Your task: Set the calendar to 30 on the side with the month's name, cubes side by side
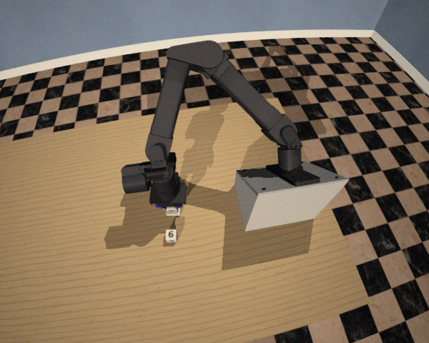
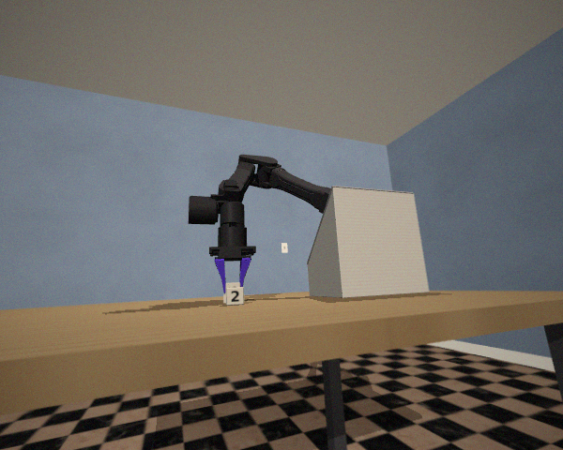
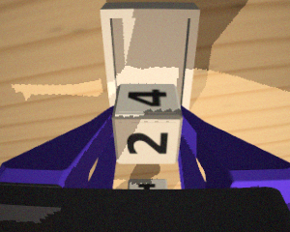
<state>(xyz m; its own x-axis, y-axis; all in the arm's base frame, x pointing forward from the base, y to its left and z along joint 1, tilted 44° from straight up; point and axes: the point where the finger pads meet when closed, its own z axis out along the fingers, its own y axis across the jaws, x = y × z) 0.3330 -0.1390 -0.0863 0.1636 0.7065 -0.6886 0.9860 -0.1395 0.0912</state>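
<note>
My gripper points down, its purple fingers shut on a white cube. That cube shows a 2 on top and a 4 on its side, both turned sideways in the wrist view. The white tray lies beyond it; the cube hides the tray's near end, so I cannot tell if it stands in it. Another cube stands on the table in front, 6 on top and an upright 2 on its front. A white marked face shows below the gripper in the top view, too small to identify. The month's name is unreadable.
The large light-grey base block carries the arm and stands to the right on the wooden table. Shadows of the arm and block fall across the table. The second cube stands close in front of the gripper.
</note>
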